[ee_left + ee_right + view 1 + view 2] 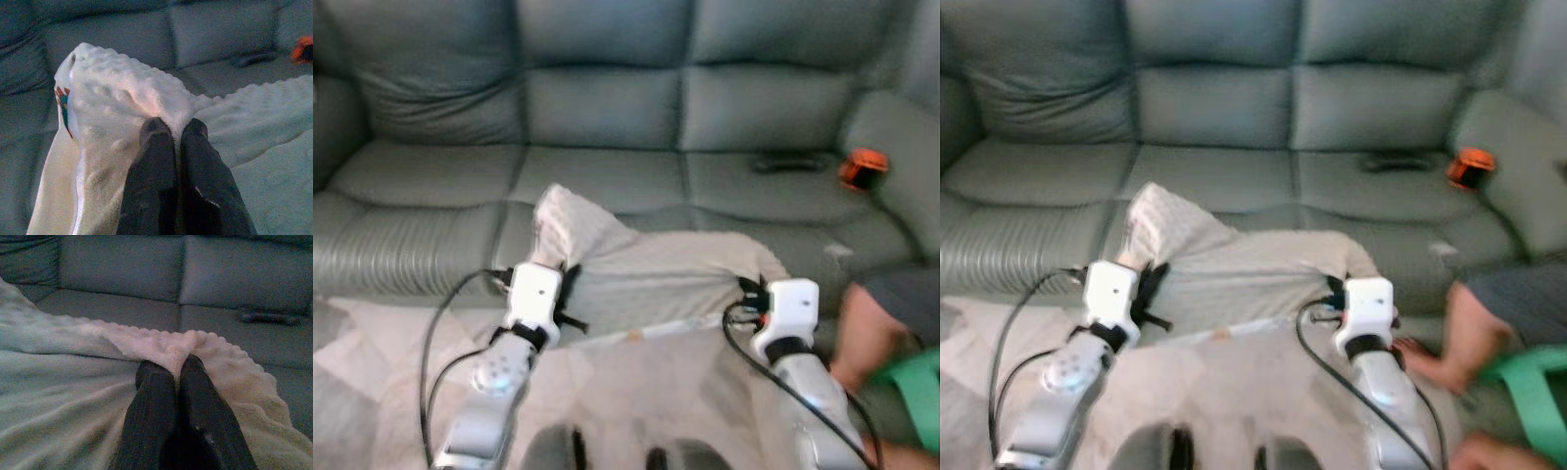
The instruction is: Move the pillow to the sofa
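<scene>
I am facing the grey sofa (607, 176); a dark remote (790, 164) and an orange object (863, 168) are lying on its right seat.

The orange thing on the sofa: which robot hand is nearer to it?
Right. The right hand grips the pillow below the orange thing; the left hand is far across.

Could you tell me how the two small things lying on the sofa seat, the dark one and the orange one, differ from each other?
The dark object is long, flat and low on the sofa seat cushion; the orange object is short, chunky and stands taller. The dark object lies nearer the middle of the seat; the orange object sits further to the robot's right, by the armrest. Both rest on the right-hand cushion, beyond the pillow, and both are too blurred to identify.
</scene>
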Controlling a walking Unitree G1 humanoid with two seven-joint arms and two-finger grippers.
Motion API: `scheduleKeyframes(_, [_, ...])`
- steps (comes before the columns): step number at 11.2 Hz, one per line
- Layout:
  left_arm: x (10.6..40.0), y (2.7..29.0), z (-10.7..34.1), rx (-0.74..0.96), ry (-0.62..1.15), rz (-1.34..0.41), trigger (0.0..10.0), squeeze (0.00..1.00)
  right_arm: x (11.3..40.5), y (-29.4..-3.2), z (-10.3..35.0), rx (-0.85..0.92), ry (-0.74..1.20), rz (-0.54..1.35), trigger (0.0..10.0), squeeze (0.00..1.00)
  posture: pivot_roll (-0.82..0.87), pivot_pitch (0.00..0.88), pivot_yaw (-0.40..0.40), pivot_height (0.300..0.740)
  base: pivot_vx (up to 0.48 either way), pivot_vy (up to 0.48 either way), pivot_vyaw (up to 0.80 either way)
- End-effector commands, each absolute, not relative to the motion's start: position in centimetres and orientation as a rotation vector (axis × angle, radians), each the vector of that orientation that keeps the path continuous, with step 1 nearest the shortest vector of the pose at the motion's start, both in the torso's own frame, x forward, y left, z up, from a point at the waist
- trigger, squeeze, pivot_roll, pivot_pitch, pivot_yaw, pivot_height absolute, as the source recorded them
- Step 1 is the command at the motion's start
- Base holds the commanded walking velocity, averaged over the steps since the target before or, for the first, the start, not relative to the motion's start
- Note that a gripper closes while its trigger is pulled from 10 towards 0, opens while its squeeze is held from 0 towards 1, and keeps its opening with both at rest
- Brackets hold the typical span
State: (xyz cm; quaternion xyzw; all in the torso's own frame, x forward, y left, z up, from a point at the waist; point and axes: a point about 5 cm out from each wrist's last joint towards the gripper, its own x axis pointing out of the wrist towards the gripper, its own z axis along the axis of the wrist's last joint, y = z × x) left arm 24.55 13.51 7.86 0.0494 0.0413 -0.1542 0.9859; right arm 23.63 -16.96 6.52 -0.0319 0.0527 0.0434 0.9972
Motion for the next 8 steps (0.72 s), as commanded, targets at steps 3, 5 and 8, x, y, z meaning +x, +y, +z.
scheduleKeyframes(3, [25.3, 16.2, 8.2, 0.164, 0.042, -0.107, 10.0, 0.0, 23.6, -18.4, 7.6, -0.159, 0.034, 0.029, 10.0, 0.0, -0.05, 0.142, -0.02, 0.74, 0.423, 0.1, 0.0])
scheduleKeyframes(5, [25.1, 17.0, 7.8, 0.198, 0.054, -0.069, 10.0, 0.0, 24.1, -18.5, 7.8, -0.171, 0.024, 0.026, 10.0, 0.0, -0.04, 0.148, -0.025, 0.74, 0.347, 0.332, 0.0])
scheduleKeyframes(8, [25.3, 17.2, 7.6, 0.21, 0.064, -0.043, 10.0, 0.0, 24.7, -18.1, 7.8, -0.162, 0.019, 0.039, 10.0, 0.0, -0.04, 0.151, -0.025, 0.74, 0.111, 0.209, 0.0])
